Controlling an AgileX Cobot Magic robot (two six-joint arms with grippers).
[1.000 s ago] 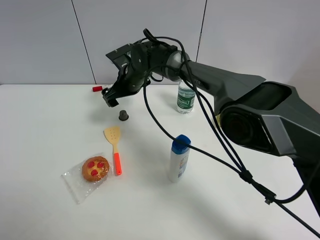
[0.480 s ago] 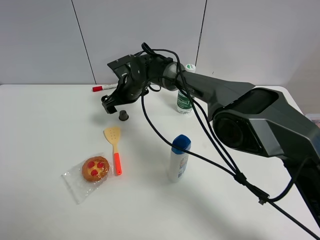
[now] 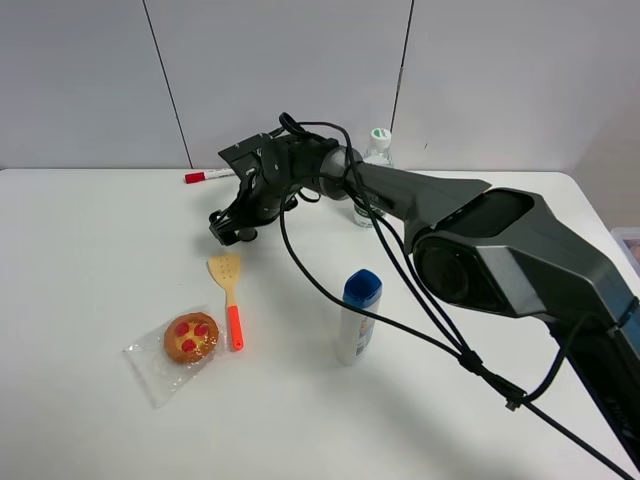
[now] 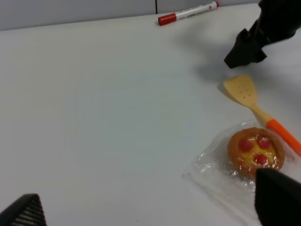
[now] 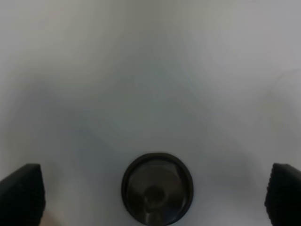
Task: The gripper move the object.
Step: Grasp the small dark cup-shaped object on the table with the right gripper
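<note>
A bulky dark grey arm (image 3: 500, 250) with angular matte shells carries looping black cables (image 3: 463, 357) and a black gripper (image 3: 230, 230).

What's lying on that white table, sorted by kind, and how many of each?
bottles: 2 (blue-capped bottle, clear bottle)
marker: 1
spatula: 1
wrapped tart: 1
small capsule: 1
Total: 6

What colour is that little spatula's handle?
Orange spatula handle, clearest in the exterior high view.

Spatula (image 3: 231, 298) beside tart (image 3: 191, 337) (plastic-wrapped); marker (image 3: 207, 175).
</note>
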